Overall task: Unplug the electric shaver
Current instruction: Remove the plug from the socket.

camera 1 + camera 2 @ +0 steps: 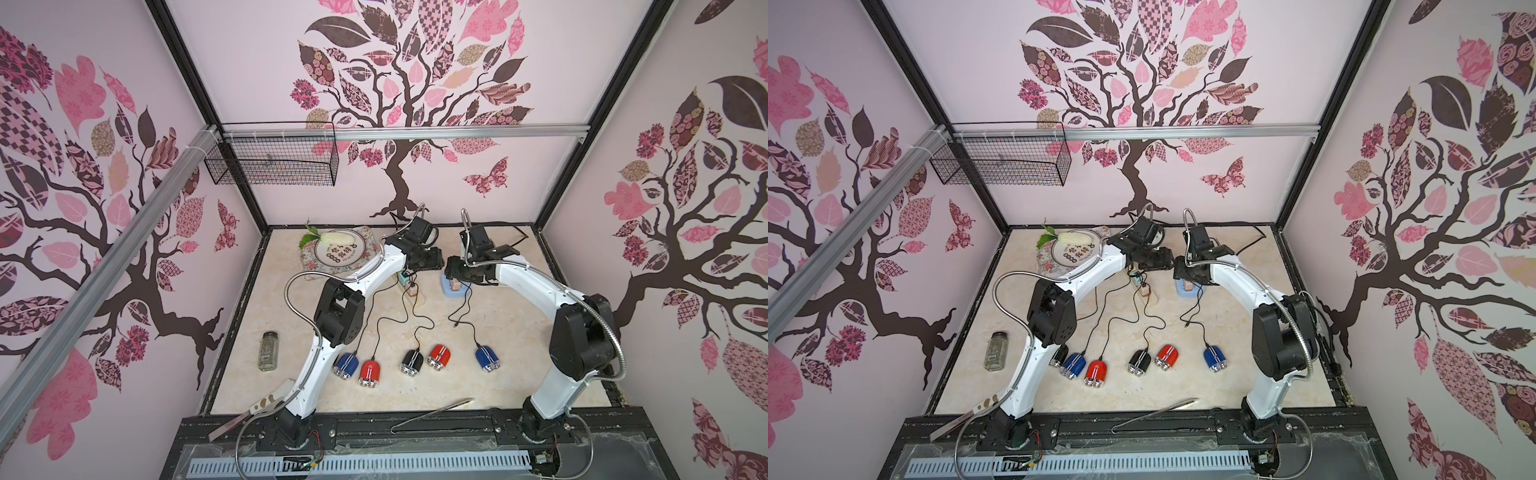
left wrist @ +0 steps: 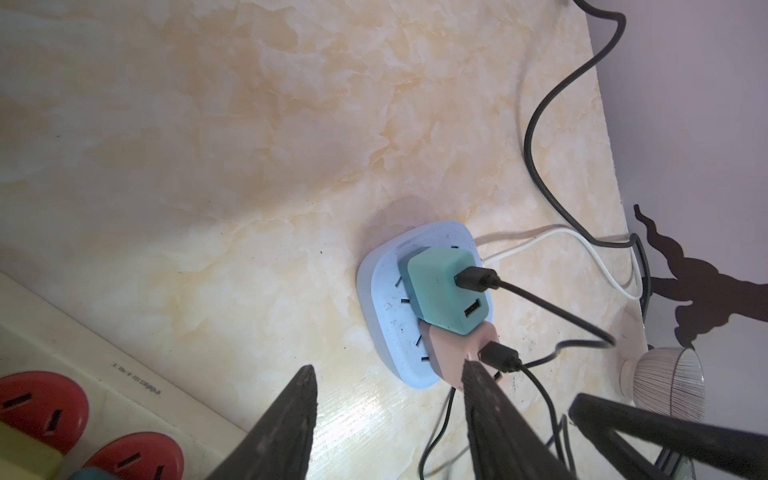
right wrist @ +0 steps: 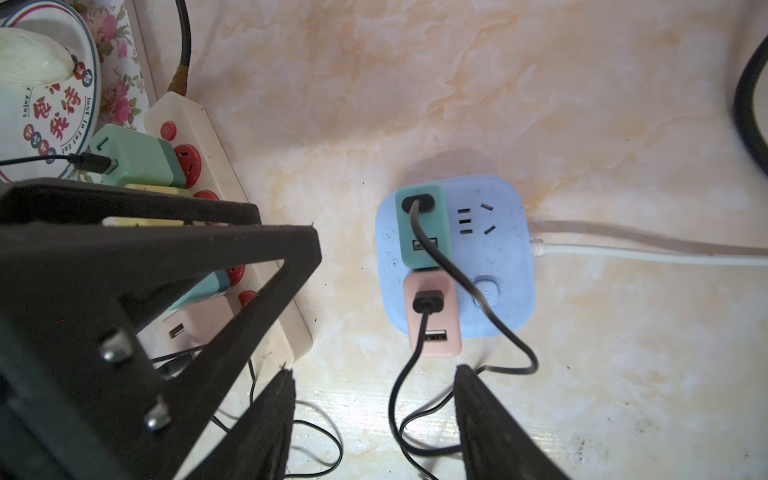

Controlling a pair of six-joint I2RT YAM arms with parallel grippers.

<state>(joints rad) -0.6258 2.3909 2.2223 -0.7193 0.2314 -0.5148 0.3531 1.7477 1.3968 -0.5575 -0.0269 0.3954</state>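
Unplugging incomplete: teal charger (image 3: 422,226) and pink charger (image 3: 432,316) sit in the blue socket block (image 3: 498,249), leads attached; one lead end (image 1: 456,323) lies loose on the table (image 1: 519,374). Left gripper (image 2: 386,368) and right gripper (image 3: 374,370) hover above, jaws apart, empty. Electric shavers (image 1: 412,362) lie in a row nearer the robot

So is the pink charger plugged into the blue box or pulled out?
Plugged in: the pink charger sits flush on the blue box, beside the green charger, a black cable in its port.
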